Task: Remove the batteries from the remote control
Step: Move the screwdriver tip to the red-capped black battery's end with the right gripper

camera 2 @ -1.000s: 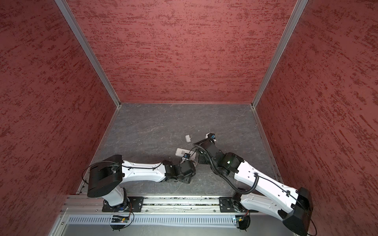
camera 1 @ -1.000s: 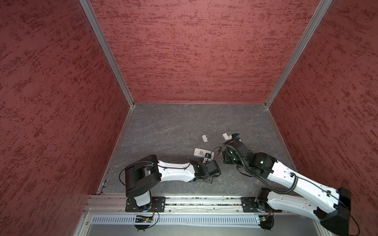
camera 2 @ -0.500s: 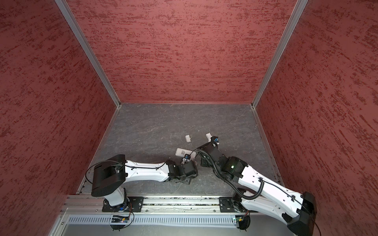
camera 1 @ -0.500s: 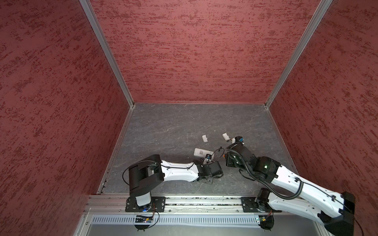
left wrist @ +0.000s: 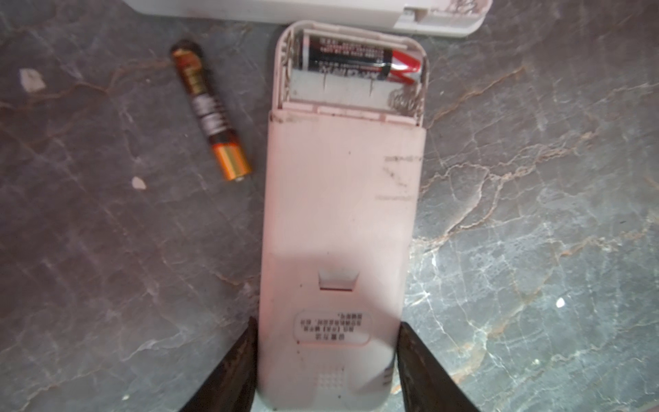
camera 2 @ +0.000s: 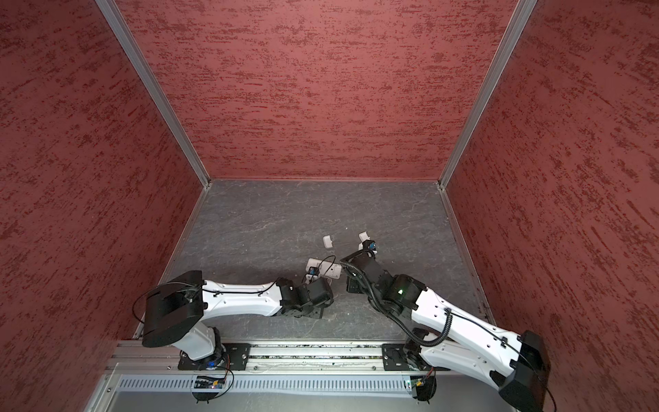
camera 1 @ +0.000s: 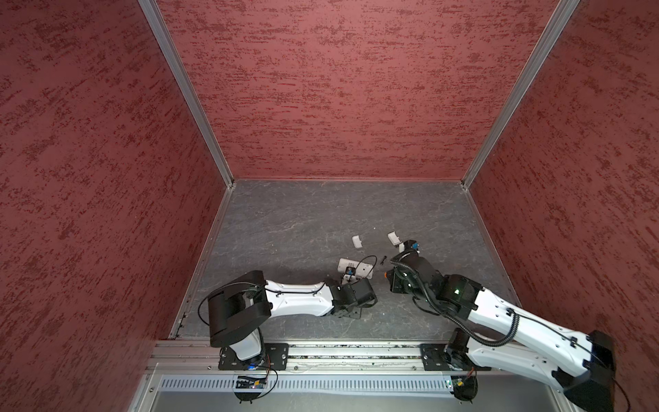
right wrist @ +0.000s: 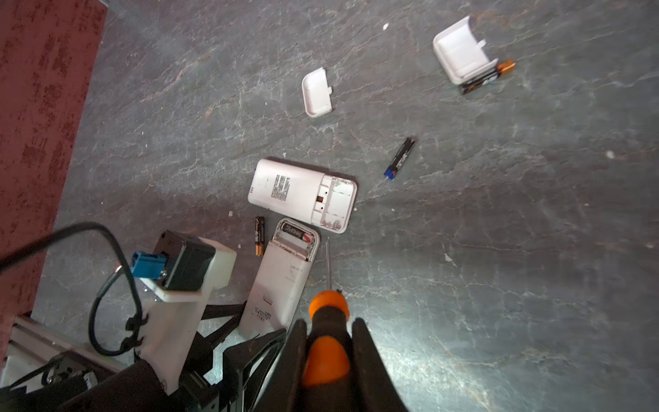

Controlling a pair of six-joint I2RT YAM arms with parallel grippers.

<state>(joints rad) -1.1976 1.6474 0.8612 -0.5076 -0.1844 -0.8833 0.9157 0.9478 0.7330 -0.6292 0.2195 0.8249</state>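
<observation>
Low in the middle of both top views, the left gripper (left wrist: 326,323) straddles the narrow remote (left wrist: 338,214), its fingers seemingly touching the sides; whether it is truly clamped I cannot tell. One battery (left wrist: 360,60) sits in the open bay, and a loose battery (left wrist: 210,110) lies just beside it. The right gripper (right wrist: 328,323) clamps the screwdriver (right wrist: 328,303).
</observation>
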